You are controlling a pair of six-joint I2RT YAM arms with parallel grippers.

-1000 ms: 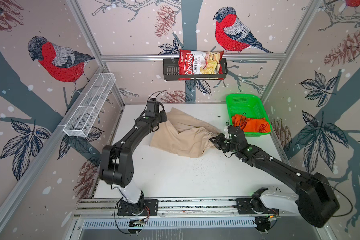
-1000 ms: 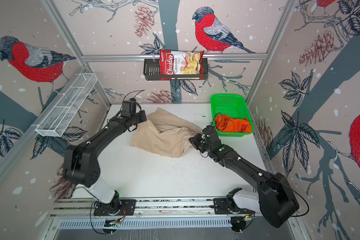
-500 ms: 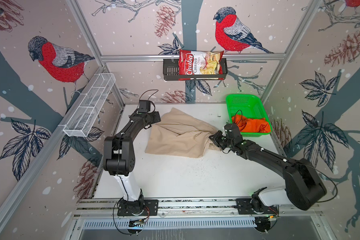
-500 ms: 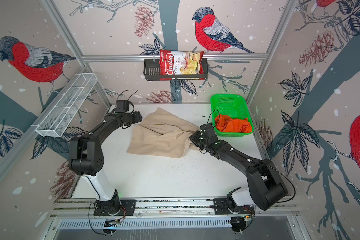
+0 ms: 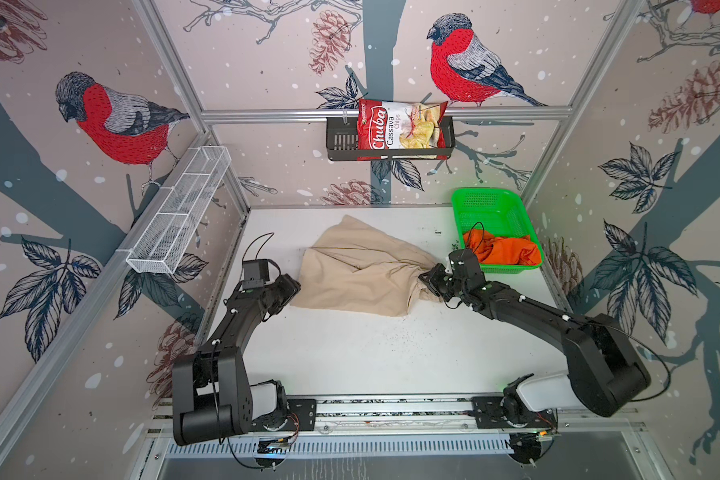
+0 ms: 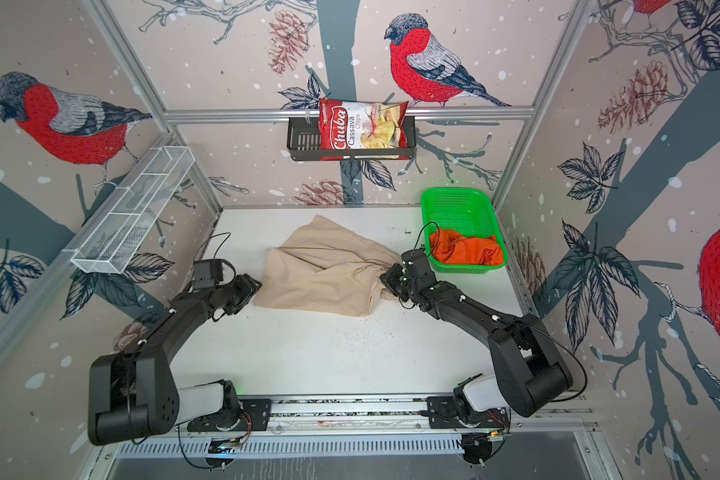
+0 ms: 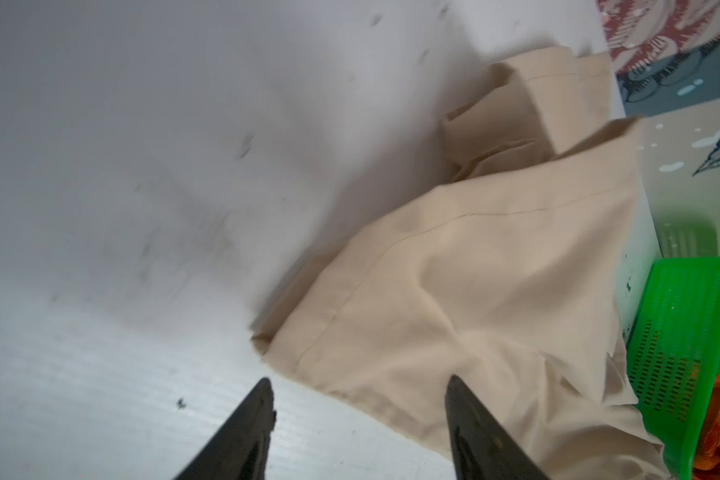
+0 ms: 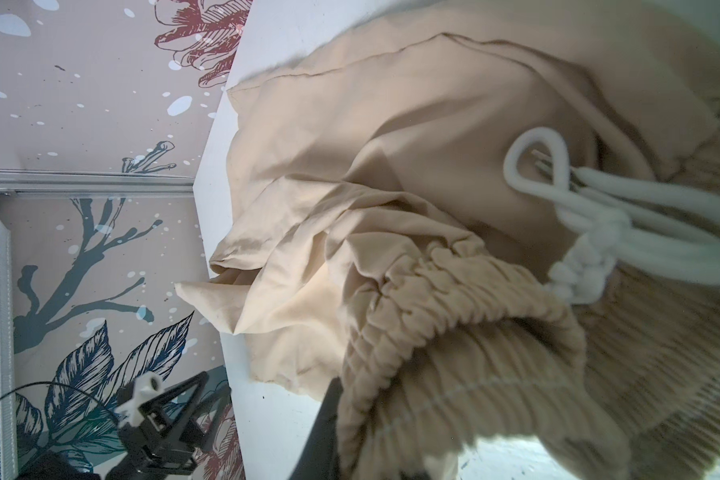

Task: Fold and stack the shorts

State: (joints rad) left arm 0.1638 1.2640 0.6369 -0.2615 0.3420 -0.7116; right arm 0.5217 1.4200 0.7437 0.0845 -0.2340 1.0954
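The beige shorts [image 5: 362, 270] [image 6: 325, 274] lie crumpled and spread across the middle of the white table. My right gripper [image 5: 427, 280] [image 6: 387, 279] is shut on their gathered waistband at the right end. In the right wrist view the ribbed waistband [image 8: 454, 332] and white drawstring [image 8: 578, 208] fill much of the frame's right side, hiding all but one dark finger [image 8: 323, 432]. My left gripper [image 5: 292, 289] [image 6: 254, 289] [image 7: 358, 379] stands open at the shorts' near left corner [image 7: 474, 291], holding nothing. The orange shorts [image 5: 504, 249] [image 6: 466, 251] lie bunched in the green basket [image 5: 487, 195] [image 6: 454, 195].
The green basket [image 7: 682, 332] stands at the back right corner, close behind my right wrist. A black rack with a chips bag [image 5: 400, 129] hangs on the back wall. A white wire shelf [image 5: 179, 216] runs along the left wall. The arms' rail [image 5: 391, 405] borders the front.
My left gripper has opened, let go of the shorts' back left edge and moved toward the front to their near left corner. The right gripper held the waistband nearly in place, and the shorts now lie flatter.
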